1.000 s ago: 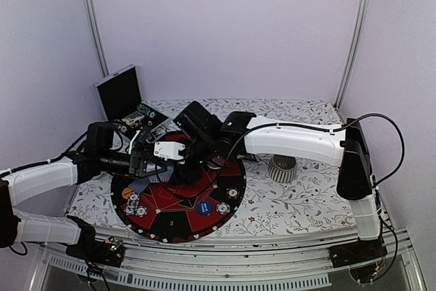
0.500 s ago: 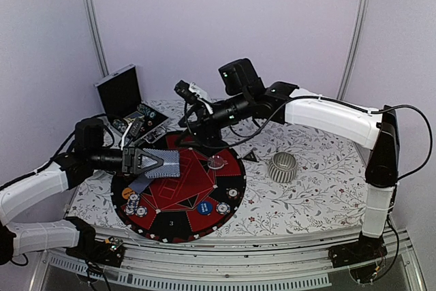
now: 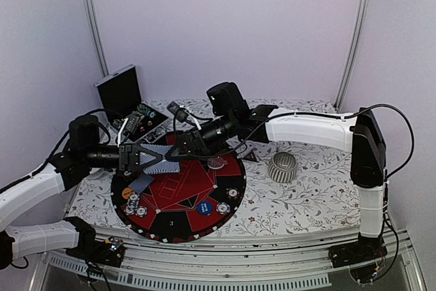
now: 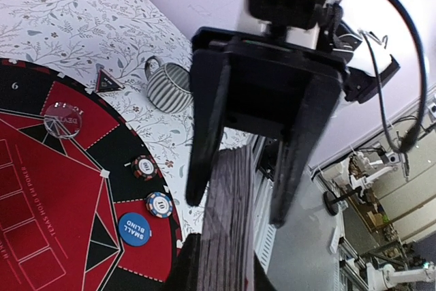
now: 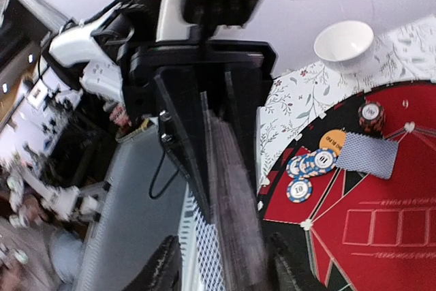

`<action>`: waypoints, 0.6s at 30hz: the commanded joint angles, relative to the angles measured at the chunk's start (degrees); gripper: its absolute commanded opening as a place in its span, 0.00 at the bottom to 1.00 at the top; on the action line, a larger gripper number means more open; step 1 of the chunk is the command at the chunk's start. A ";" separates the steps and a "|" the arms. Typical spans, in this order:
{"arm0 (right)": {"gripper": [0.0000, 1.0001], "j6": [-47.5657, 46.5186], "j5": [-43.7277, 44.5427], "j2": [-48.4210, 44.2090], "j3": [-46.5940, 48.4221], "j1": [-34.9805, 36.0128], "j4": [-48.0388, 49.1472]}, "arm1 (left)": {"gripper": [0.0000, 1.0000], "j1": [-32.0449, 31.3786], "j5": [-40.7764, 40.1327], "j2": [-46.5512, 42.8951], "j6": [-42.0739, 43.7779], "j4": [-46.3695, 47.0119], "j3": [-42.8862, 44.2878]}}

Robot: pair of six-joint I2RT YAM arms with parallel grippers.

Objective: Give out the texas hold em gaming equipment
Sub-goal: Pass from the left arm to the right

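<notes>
My left gripper (image 3: 155, 159) is shut on a deck of grey-blue-backed playing cards (image 3: 165, 158), held on edge above the round red and black mat (image 3: 187, 189). In the left wrist view the deck (image 4: 235, 223) rises edge-on out of my left gripper (image 4: 228, 274). My right gripper (image 3: 176, 156) faces it, open, one finger on each side of the deck's far end, with a gap showing. In the right wrist view the deck (image 5: 235, 202) stands between the fingers of my right gripper (image 5: 221, 267). On the mat lie one card (image 3: 141, 183), several chips (image 3: 133, 204), a blue disc (image 3: 204, 204), an orange disc (image 3: 127, 193) and a clear disc (image 3: 216, 163).
A ribbed silver cup (image 3: 282, 167) stands right of the mat on the floral cloth. A black hinged case (image 3: 119, 93) stands open at the back left. A white bowl (image 5: 344, 42) sits beyond the mat's edge. Two chips (image 4: 159, 204) lie near the blue disc (image 4: 134, 230).
My right arm has dropped from its raised pose and come left onto the deck, its jaws narrower. The left gripper has lifted the deck slightly.
</notes>
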 commanded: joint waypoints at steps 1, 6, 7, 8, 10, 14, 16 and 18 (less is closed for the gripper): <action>0.33 3.42 -3.31 2.33 0.21 0.25 3.39 | 0.00 -0.81 -0.16 0.38 0.79 2.95 2.07; 0.05 3.70 -5.38 2.93 0.37 0.39 3.75 | 0.00 -1.00 -0.13 0.67 0.86 3.18 1.95; 0.03 3.87 -5.72 2.92 0.45 0.32 3.76 | 0.00 -1.00 -0.28 0.67 0.91 3.33 1.96; 0.02 3.94 -5.89 2.84 0.38 0.30 3.64 | 0.00 -1.06 -0.44 0.63 0.97 3.38 1.94; 0.02 3.97 -5.93 2.33 0.16 0.14 3.65 | 0.00 -1.12 -0.69 0.69 1.58 3.39 1.85; 0.01 5.60 -4.87 1.35 -0.64 -1.34 2.60 | 0.76 -1.96 -8.44 -0.92 7.68 -3.82 4.17; 0.01 6.42 -3.58 0.54 -0.89 -2.23 0.34 | 0.98 -2.84 -14.85 -3.02 14.09 -8.79 6.63; 0.02 6.47 -1.04 -0.17 -0.67 -3.01 -3.19 | 0.98 -4.82 -23.60 -5.52 23.10 -12.92 9.10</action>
